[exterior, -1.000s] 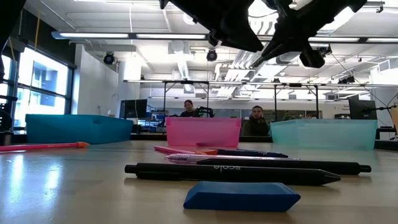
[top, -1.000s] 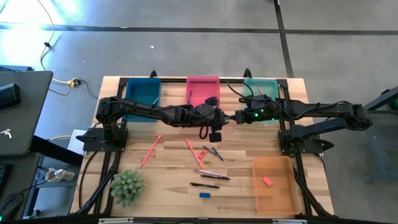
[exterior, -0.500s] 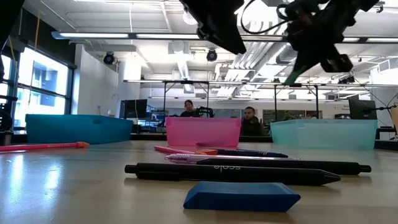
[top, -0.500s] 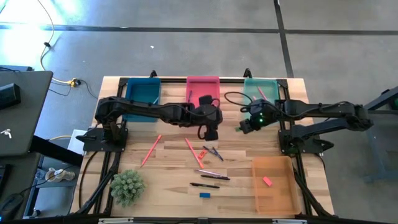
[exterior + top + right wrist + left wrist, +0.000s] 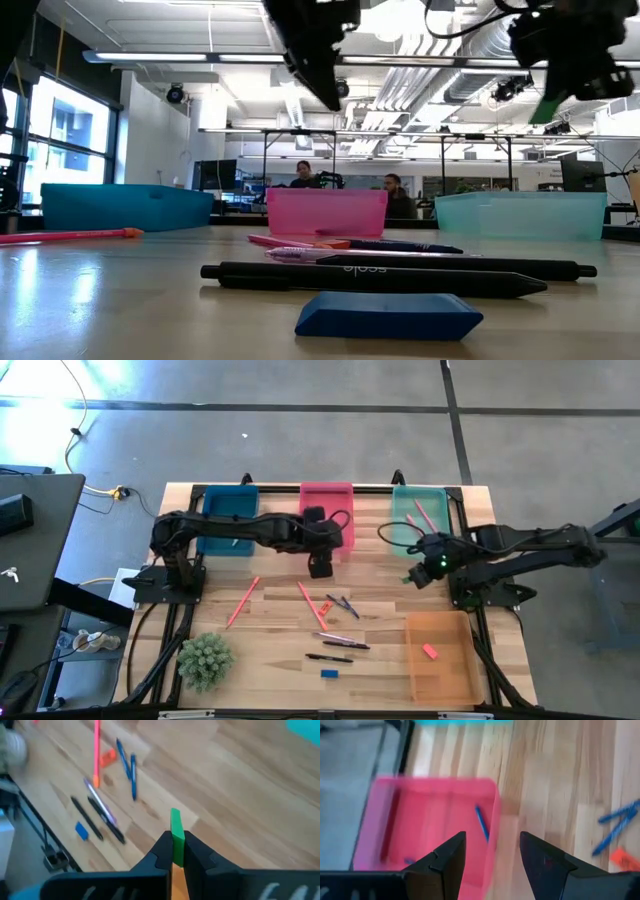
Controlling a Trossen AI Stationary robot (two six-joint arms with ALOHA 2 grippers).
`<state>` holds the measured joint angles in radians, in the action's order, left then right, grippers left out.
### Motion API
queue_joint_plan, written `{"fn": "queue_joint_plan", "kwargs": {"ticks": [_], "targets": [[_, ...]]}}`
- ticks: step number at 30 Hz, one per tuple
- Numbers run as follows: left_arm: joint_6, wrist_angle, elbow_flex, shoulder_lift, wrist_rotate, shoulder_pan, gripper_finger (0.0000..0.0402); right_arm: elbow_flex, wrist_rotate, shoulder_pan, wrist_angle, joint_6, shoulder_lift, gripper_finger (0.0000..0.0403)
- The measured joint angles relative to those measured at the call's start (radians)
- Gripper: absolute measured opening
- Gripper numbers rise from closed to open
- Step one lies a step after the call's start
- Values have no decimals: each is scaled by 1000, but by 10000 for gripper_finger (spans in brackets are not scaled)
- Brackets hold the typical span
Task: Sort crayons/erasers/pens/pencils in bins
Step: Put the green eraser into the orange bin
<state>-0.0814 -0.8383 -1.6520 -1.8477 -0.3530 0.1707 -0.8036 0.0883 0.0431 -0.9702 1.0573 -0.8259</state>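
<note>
My right gripper (image 5: pixel 415 578) hangs above the table's right part, between the teal bin (image 5: pixel 420 510) and the orange bin (image 5: pixel 440 660), shut on the green eraser (image 5: pixel 176 827). My left gripper (image 5: pixel 320 568) is open and hovers at the near edge of the pink bin (image 5: pixel 430 830), which holds a blue pen (image 5: pixel 481 823). The blue eraser (image 5: pixel 329 673) lies flat near the table's near edge, and the pink eraser (image 5: pixel 430 651) lies in the orange bin. Two dark pens (image 5: pixel 338 651) lie on the wood. The blue bin (image 5: pixel 230 510) stands far left. My right gripper pinches the green eraser between its two fingers (image 5: pixel 162 851); the eraser's free end (image 5: pixel 175 817) sticks out past the fingertips. In the low view the eraser (image 5: pixel 548 105) is lifted clear, high above the table, hanging tilted below the gripper.
Salmon-pink sticks (image 5: pixel 242 601) (image 5: pixel 310 603), two crossed blue pens (image 5: pixel 345 603) and a small orange piece (image 5: pixel 327 607) lie mid-table. A green spiky plant (image 5: pixel 205 660) stands at the near left corner. People sit in the room beyond the far edge.
My right gripper has carried the green eraser from the table's middle, close by the left gripper, toward the right edge and somewhat nearer. My left gripper has drawn back toward the left, to the pink bin's near edge.
</note>
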Motion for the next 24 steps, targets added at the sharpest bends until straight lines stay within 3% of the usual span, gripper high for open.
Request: {"fn": "queue_joint_plan", "kwargs": {"ticks": [8,24], "targets": [[28,-186,0,-2,59,36,172,0,37,173,-46,27,7,7],[0,-193,1,-2,58,102,172,1,-51,548,-65,226,-20,7]]}}
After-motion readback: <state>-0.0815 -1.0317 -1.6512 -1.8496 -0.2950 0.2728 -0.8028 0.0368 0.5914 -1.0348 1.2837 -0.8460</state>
